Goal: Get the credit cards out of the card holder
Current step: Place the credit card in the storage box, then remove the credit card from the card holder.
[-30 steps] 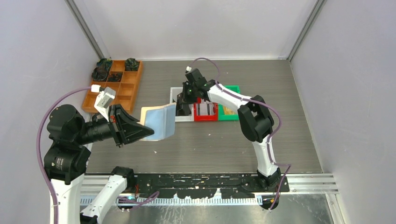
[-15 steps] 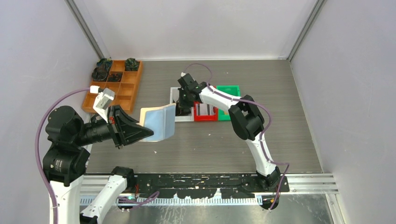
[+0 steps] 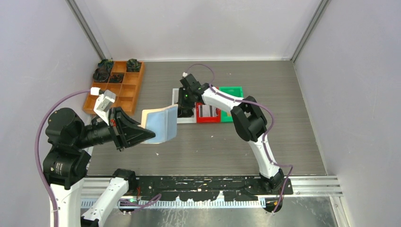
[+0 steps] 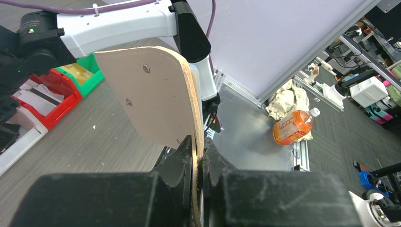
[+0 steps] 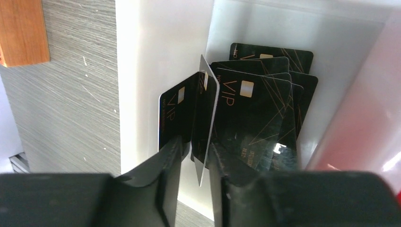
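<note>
Leftward goes my right gripper (image 5: 194, 153), now over the white bin (image 5: 156, 42), letting go of a black card (image 5: 201, 109). I should do it slowly so it drops in. My left gripper (image 4: 197, 146) pinches the holder (image 3: 161, 124), middle left of the top view.

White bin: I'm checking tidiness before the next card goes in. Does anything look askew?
Yes. The black cards in the white bin lie fanned and overlapping, not squared. One card stands on edge between the fingers of the right gripper, at the pile's edge, instead of lying flat.
</note>
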Motion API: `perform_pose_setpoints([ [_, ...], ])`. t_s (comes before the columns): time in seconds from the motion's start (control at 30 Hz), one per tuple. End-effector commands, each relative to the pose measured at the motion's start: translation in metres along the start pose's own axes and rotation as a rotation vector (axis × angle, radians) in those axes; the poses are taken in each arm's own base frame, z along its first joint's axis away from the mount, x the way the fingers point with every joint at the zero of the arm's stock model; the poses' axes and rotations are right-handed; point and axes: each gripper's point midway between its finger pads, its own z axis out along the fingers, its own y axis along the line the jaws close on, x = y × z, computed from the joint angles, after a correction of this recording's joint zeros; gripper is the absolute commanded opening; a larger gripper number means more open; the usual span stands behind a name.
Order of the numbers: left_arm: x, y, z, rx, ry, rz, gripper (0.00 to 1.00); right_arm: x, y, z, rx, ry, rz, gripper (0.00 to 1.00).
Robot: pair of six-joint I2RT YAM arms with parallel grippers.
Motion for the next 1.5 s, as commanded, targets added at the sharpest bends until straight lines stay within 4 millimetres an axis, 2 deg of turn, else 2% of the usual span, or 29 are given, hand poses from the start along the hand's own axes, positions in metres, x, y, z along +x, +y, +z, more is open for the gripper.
perform_pose_setpoints([
  [0.0,-0.009,-0.011,-0.003,0.020,-0.025,0.071,0.00,-0.017,0.012,-0.015,-0.011,-0.053,-0.020,0.39],
  [0.07,-0.008,-0.012,-0.003,0.021,-0.024,0.070,0.00,-0.024,0.015,-0.030,-0.011,-0.088,-0.028,0.46],
  [0.2,-0.007,-0.010,-0.003,0.021,-0.022,0.067,0.00,-0.043,0.031,-0.071,-0.041,-0.197,-0.042,0.50],
  [0.37,-0.007,-0.009,-0.002,0.023,-0.025,0.062,0.00,-0.053,0.061,-0.120,-0.090,-0.277,-0.092,0.53],
  [0.47,-0.007,-0.008,-0.002,0.023,-0.023,0.059,0.00,-0.056,0.084,-0.151,-0.128,-0.319,-0.128,0.64],
  [0.53,-0.006,-0.009,-0.002,0.025,-0.022,0.060,0.00,-0.059,0.100,-0.183,-0.172,-0.358,-0.151,0.66],
  [0.57,-0.006,-0.009,-0.002,0.029,-0.020,0.062,0.00,-0.058,0.106,-0.191,-0.204,-0.366,-0.147,0.67],
  [0.6,-0.005,-0.009,-0.002,0.031,-0.018,0.058,0.00,-0.061,0.114,-0.213,-0.254,-0.396,-0.141,0.69],
  [0.7,-0.003,-0.011,-0.002,0.043,-0.010,0.053,0.00,-0.061,0.129,-0.261,-0.427,-0.454,-0.110,0.76],
  [0.8,-0.004,-0.013,-0.003,0.050,-0.014,0.061,0.00,-0.049,0.145,-0.307,-0.631,-0.509,-0.124,0.83],
  [0.9,-0.006,-0.014,-0.003,0.051,-0.021,0.068,0.00,-0.030,0.156,-0.340,-0.808,-0.535,-0.124,0.90],
  [0.93,-0.005,-0.015,-0.003,0.053,-0.019,0.066,0.00,-0.018,0.153,-0.341,-0.849,-0.506,-0.112,0.91],
  [1.13,-0.005,-0.016,-0.003,0.062,-0.013,0.060,0.00,0.027,0.153,-0.378,-1.170,-0.464,-0.029,0.93],
  [1.23,-0.004,-0.016,-0.003,0.062,-0.011,0.057,0.00,0.043,0.151,-0.385,-1.270,-0.433,-0.009,0.91],
  [1.47,-0.008,-0.014,-0.001,0.065,-0.013,0.046,0.00,0.073,0.162,-0.399,-1.473,-0.404,-0.012,0.86],
])
